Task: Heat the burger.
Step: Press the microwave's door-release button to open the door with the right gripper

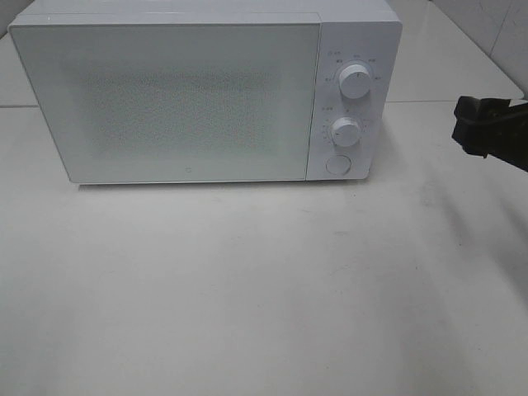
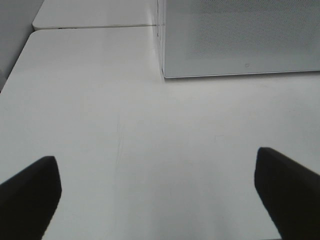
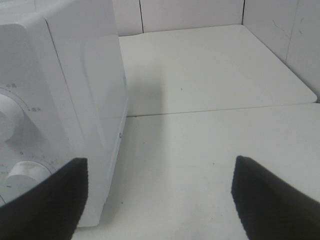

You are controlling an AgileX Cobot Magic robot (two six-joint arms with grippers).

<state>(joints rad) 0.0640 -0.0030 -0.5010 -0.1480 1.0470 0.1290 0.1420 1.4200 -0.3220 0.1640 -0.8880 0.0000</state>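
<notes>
Across the upper part of the high view stands one white microwave on the tabletop, its door closed, with two round knobs stacked above one round button. No view shows the burger, and the frosted door reveals nothing behind it. Two end effectors are present. The right end effector reaches in from the right edge, level with the knobs and clear of the microwave, jaws well apart and empty. The left end effector hovers high over bare tabletop facing the door's corner, spread wide and gripping nothing.
</notes>
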